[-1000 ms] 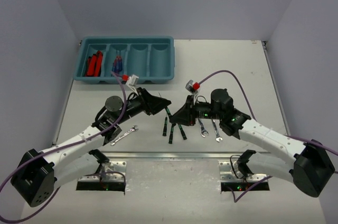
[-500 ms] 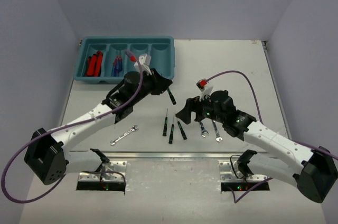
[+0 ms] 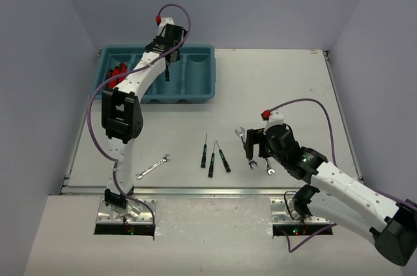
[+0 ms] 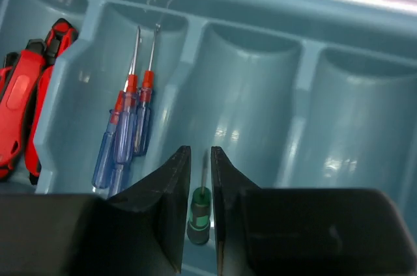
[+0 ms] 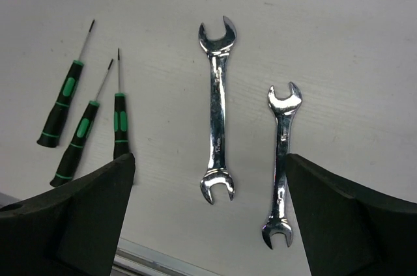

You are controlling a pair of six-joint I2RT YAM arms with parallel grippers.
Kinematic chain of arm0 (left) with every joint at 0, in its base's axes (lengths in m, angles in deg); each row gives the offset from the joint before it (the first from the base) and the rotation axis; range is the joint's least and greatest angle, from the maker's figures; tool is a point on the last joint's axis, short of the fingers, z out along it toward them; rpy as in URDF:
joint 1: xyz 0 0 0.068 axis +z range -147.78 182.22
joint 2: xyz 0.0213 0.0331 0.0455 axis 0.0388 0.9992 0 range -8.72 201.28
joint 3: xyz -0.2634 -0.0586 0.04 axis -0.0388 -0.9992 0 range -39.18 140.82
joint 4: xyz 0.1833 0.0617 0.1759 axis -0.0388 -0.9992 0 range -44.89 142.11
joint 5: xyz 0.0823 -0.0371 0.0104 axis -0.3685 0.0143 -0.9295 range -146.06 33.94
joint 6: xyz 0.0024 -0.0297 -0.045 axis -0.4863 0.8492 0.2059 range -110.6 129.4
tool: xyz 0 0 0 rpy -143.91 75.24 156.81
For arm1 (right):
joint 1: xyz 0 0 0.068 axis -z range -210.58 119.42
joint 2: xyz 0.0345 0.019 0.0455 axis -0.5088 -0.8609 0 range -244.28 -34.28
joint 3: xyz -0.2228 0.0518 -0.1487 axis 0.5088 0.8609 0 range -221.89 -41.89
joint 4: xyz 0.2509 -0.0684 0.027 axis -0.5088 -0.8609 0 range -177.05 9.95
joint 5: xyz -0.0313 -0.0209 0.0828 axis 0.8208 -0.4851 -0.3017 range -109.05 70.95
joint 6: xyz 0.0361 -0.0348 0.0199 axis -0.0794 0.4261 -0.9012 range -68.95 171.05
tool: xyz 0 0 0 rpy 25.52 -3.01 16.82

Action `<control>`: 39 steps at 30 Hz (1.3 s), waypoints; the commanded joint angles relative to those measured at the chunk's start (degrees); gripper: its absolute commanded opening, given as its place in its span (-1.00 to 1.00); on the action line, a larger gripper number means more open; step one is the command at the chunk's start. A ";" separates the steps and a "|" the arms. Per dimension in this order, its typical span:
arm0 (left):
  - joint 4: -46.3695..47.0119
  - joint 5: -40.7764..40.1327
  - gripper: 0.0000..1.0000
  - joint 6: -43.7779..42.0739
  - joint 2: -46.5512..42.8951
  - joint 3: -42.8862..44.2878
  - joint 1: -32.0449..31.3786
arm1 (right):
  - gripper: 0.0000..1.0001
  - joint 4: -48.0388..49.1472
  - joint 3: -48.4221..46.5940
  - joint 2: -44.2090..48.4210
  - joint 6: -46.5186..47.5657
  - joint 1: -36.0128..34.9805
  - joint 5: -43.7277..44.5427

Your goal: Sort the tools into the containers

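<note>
Three screwdrivers (image 5: 81,133) left of two wrenches (image 5: 217,113)

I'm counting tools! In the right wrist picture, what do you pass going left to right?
First screwdriver → second screwdriver → third screwdriver → upper wrench → lower wrench.

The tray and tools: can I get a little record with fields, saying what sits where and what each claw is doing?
Tray: teal, four compartments
Leftmost compartment: red utility knives
Next compartment: red-blue screwdrivers
Left gripper: over the third compartment, shut on one held screwdriver, black and green
Right gripper: open, above two wrenches
Loose on table: three black-green screwdrivers, one more wrench
</note>
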 commanded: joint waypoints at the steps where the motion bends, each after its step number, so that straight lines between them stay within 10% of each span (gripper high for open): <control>1: -11.09 -1.39 -0.41 -2.61 6.53 10.05 0.36 | 0.88 0.93 -1.05 -5.23 0.54 -0.05 -3.72; 4: -13.01 -0.84 0.57 -0.36 6.77 11.62 0.45 | 0.72 1.27 -2.19 -7.89 -0.21 -0.05 -10.54; 7: -11.18 1.97 1.00 0.95 2.50 8.65 0.32 | 0.43 1.53 -3.03 -10.53 -1.49 -0.39 -14.32; 12: -7.52 3.76 1.00 4.52 -16.11 -6.17 -3.28 | 0.11 -1.71 -8.61 -19.72 -2.81 -5.40 -9.70; 22: 13.18 15.97 1.00 10.90 -63.99 -60.06 -11.06 | 0.09 -5.67 -20.86 -40.30 -2.63 -12.44 -8.83; 33: 11.29 20.22 1.00 10.23 -82.05 -72.76 -11.06 | -0.72 -9.24 -27.04 -53.54 -3.29 -12.51 -6.24; 39: 11.90 22.30 1.00 11.43 -82.81 -74.25 -11.06 | -0.79 -9.63 -21.10 -47.25 -2.73 -7.94 -3.15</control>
